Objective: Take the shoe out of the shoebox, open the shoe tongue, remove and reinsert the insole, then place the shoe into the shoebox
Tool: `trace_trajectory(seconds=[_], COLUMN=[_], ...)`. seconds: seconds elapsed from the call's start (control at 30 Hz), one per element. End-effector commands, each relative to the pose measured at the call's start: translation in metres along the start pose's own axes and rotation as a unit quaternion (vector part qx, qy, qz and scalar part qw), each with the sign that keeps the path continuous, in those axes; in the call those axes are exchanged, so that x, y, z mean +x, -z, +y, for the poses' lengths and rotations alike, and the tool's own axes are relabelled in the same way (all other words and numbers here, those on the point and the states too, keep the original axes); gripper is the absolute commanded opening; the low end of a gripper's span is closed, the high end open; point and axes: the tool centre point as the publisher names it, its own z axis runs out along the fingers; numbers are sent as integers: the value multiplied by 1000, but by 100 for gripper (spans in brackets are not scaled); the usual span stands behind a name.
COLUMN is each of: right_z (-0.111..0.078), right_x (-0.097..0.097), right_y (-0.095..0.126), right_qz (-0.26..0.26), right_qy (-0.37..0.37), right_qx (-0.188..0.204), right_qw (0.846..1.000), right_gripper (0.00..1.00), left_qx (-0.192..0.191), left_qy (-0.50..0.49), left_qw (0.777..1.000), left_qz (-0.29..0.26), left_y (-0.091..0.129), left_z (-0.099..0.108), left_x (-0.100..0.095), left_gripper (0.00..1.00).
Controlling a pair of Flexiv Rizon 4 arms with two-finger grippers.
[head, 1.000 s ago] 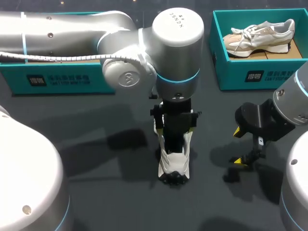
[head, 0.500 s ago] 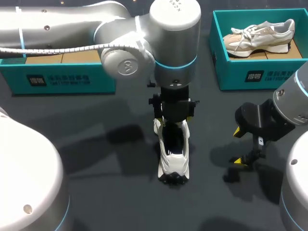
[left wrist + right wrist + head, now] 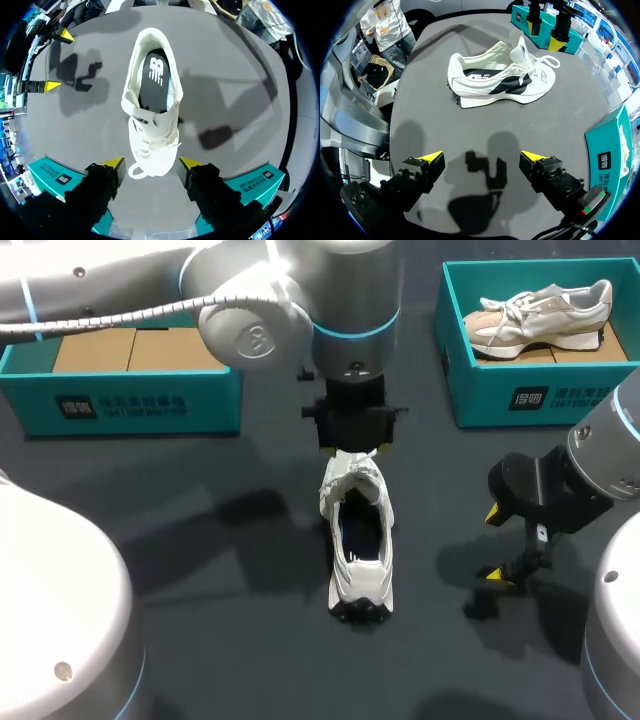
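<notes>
Your left gripper (image 3: pixel 151 165) hangs just above the toe end of the white sneaker (image 3: pixel 358 540), fingers spread wide; in its wrist view the yellow tips sit either side of the laced forefoot, with grey table showing between each tip and the shoe, so it grips nothing. The sneaker stands upright on its sole on the dark tabletop (image 3: pixel 230 640), heel toward you and toe pointing away; its tongue and laces are bunched up at the toe end and the mouth gapes; the black insole (image 3: pixel 155 82) lies flat inside.

Your right gripper (image 3: pixel 494 544) hovers well apart from the sneaker on its right-arm side, level with the heel half; its fingers are also spread, with only bare table and their own shadow between them; a broad strip of tabletop separates it from the sneaker's side.

Beyond the toe, toward your left-arm side, stands a teal shoebox (image 3: pixel 130 405) with its cardboard floor showing; your left arm (image 3: pixel 250 300) passes over its far edge. Beyond the toe on the right-arm side stands a second teal shoebox (image 3: pixel 540 390) with a beige sneaker (image 3: pixel 540 310) lying in it; a gap of table runs between the two boxes, straight out from the toe. Dark table stretches from both flanks and from the heel.
</notes>
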Motion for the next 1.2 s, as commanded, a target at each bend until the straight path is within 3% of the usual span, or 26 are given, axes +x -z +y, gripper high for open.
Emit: trace_trajectory(seconds=[0.03, 0.27, 0.6, 1.2], right_z=[-1, -1, -1, -1], right_x=[2, 2, 2, 2], right_y=[0, 0, 0, 0], right_qz=[-2, -2, -2, -2], right_qy=[0, 0, 0, 0], right_qx=[0, 0, 0, 0], right_qw=[1000, 1000, 1000, 1000], right_gripper=[100, 100, 100, 100], left_qx=[8, 4, 32, 110], left_qy=[1, 10, 18, 10], left_qw=[1000, 1000, 999, 994], left_qz=[-4, 11, -1, -17], left_y=[10, 12, 10, -9], left_z=[14, 35, 33, -29], left_x=[2, -2, -3, -2], left_gripper=[49, 45, 36, 31])
